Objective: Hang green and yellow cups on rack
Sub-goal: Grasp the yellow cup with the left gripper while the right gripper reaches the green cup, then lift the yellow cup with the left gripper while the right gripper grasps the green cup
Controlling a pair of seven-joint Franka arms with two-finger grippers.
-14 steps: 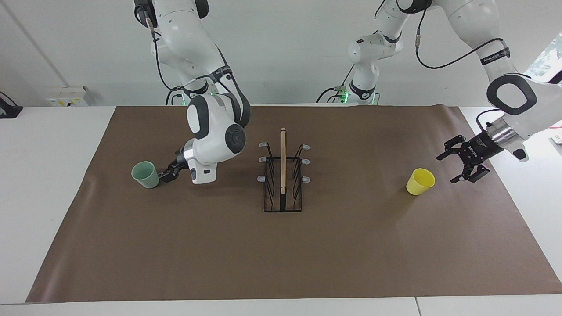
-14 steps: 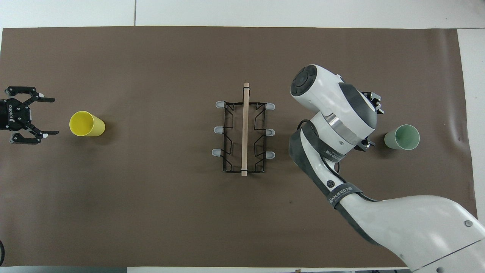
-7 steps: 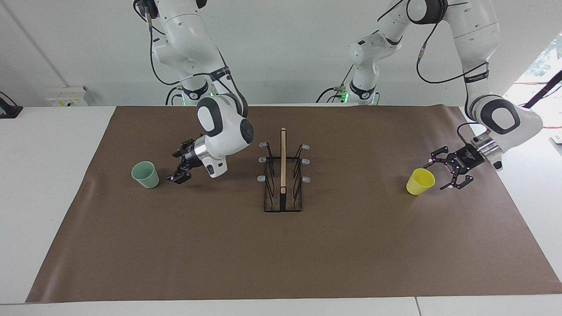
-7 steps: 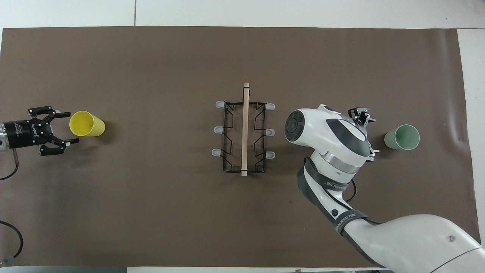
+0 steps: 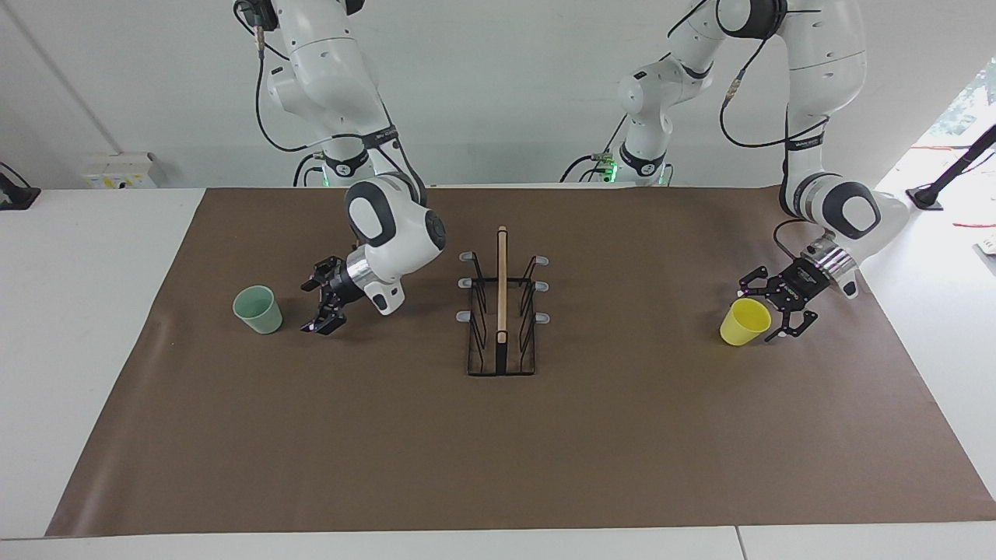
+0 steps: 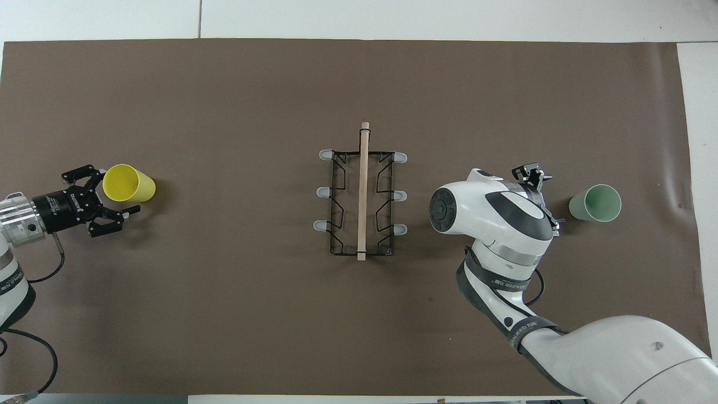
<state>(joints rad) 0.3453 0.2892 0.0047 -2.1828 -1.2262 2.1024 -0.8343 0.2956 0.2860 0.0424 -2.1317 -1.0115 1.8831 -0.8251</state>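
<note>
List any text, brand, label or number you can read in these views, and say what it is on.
Nothing reads for certain.
Left gripper, white lettering on its black body: too small to read.
Band on the right arm, white print: blurred, not legible.
Wall box, yellow label: too small to read.
Yellow cup, green cup, rack: no markings visible.
</note>
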